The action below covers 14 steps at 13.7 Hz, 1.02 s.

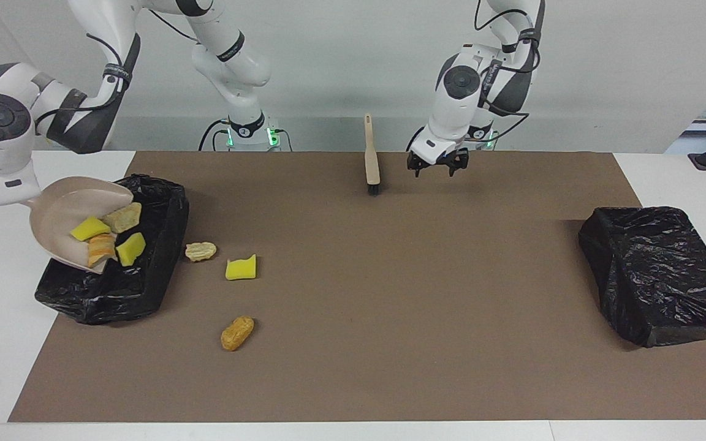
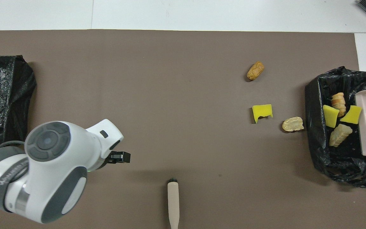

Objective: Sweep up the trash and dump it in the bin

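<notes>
Now trash (image 1: 106,236) slides off the tilted dustpan (image 1: 62,211); right fingers clamp it; left fingers (image 1: 432,166) spread.

You have seven scraps of trash. Four are sliding off the tilted dustpan (image 1: 62,211) over the bin (image 1: 144,288): two yellow sponge chunks (image 1: 89,228) and two tan bread lumps (image 1: 123,217). Three lie on the mat beside that bin: a pale crust (image 1: 200,250), a yellow sponge piece (image 1: 241,268), and a golden-brown lump (image 1: 237,332) farthest from the robots.
</notes>
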Tool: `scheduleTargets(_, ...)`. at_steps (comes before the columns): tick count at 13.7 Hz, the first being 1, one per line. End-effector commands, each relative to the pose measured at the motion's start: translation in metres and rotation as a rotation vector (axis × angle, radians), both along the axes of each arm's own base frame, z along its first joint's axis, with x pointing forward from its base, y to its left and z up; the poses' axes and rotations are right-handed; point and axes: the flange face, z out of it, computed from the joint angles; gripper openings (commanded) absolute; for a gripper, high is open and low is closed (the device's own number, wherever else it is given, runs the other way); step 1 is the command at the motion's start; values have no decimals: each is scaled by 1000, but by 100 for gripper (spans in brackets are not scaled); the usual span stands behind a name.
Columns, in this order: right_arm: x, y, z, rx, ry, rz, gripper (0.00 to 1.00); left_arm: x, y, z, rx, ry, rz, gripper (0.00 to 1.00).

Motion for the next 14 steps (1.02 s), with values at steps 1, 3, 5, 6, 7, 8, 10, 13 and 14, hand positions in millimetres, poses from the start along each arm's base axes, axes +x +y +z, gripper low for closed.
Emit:
scheduleTargets(1, -11, 0, 20, -8, -7, -4, 0, 22, 23, 57, 3, -20, -46, 100)
scheduleTargets(3, -18, 7, 27, 106, -37, -17, 0, 34, 58, 109, -4, -27, -46, 100)
scheduleTargets(5, -22, 15, 33, 214, -82, -31, 0, 42, 87, 153, -9, -57, -97, 100)
scheduleTargets(6, -21, 23, 30, 260, -86, -41, 0, 45, 100, 168, 19, -72, -102, 100)
scheduleTargets(7, -17, 34, 27, 303, -102, -48, 0, 47, 105, 174, 34, -50, -123, 100)
scheduleTargets(8, -13, 45, 24, 337, -116, -51, 0, 50, 108, 183, 32, -42, -145, 100)
scheduleTargets(10, -4, 84, 15, 400, -128, -33, 0, 64, 118, 191, 26, -40, -133, 100)
scheduleTargets(13, 5, 144, 8, 432, -198, -132, 0, 88, 118, 205, 15, -31, -129, 100)
scheduleTargets(14, 7, 161, 5, 430, -235, -200, 0, 93, 118, 206, 12, -37, -128, 100)
